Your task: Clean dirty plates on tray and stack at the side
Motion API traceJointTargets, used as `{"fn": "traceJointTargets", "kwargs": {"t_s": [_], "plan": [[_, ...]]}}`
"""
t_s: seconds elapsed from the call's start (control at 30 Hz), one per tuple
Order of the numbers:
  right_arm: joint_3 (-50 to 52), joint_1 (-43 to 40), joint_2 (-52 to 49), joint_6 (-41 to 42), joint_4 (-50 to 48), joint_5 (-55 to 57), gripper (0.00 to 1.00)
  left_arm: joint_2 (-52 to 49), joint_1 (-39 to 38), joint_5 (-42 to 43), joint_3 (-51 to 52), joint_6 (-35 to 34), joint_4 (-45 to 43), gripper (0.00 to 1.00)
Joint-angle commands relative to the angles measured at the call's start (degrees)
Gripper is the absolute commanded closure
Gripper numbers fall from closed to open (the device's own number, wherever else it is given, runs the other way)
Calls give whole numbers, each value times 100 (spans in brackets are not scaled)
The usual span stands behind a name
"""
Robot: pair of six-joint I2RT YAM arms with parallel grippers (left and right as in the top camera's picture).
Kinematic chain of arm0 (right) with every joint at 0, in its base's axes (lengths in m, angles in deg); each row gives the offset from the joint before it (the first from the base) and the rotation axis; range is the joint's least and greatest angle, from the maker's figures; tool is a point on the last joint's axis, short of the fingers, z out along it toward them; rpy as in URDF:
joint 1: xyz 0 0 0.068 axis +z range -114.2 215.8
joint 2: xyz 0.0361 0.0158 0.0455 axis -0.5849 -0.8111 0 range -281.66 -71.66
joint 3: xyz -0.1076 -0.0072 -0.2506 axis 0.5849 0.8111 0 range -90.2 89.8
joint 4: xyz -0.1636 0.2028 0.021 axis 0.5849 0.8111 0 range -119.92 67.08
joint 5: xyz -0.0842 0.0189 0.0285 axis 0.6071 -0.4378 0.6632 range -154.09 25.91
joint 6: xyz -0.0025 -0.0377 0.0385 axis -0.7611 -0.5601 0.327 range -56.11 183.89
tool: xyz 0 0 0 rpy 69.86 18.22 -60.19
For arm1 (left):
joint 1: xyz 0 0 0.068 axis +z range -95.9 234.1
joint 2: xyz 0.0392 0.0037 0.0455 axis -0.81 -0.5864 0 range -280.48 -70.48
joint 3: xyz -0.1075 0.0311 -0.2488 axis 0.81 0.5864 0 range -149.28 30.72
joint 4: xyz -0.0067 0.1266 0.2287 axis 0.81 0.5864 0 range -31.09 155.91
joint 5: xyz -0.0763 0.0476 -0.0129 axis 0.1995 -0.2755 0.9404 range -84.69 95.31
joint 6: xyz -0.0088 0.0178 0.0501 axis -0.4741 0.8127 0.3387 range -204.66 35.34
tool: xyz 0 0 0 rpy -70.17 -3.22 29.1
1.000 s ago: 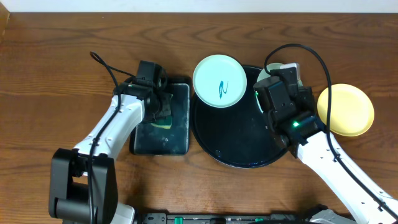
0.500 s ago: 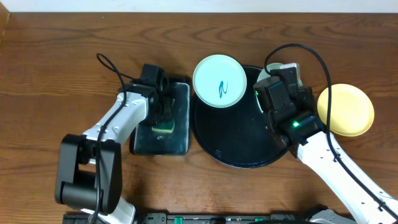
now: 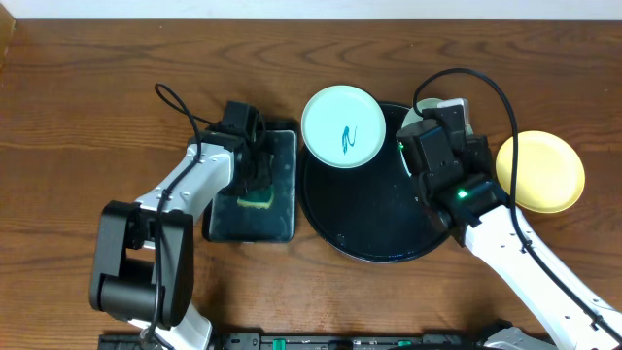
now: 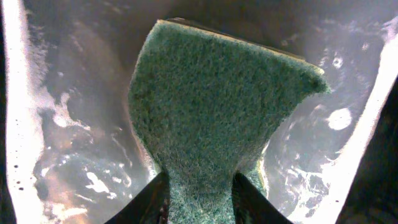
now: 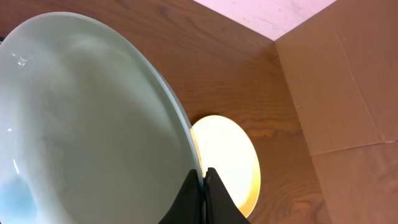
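Mint plate (image 5: 81,118) — smooth, round; sponge (image 4: 217,106) — coarse

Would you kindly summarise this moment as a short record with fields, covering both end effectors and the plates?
left end effector: closing on green sponge, over rectangular black tray
right end effector: shut on rim of pale mint round plate
mint plate with teal squiggle: overlaps upper-left rim of glossy round black tray
pale yellow round plate: on table, right of that tray
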Motion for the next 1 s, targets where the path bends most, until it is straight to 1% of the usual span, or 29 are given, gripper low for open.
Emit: {"fn": "traceJointTargets", "kwargs": {"t_s": [0.0,0.07,0.13,0.17,0.3,0.47,0.63,0.8,0.97], "plan": [[-109,46,79,-24,0,146,99,-286,24,-68,142,17,-13,73],[-109,46,79,-24,4,146,99,-339,24,-68,144,17,-11,80],[-109,46,79,-24,9,146,99,-358,24,-68,142,17,-7,92],[-109,46,79,-24,17,146,99,-358,24,-66,142,17,0,92],[-109,46,79,-26,31,146,99,-251,26,-66,122,20,105,92],[-109,46,79,-26,11,149,99,146,26,-70,-7,70,295,93],[-111,46,90,-136,-199,538,99,592,26,-72,-11,155,271,92],[-111,46,120,-149,-431,896,99,577,26,-72,4,168,293,92],[-111,46,122,-654,-820,918,99,577,26,-72,57,168,286,93]]}}
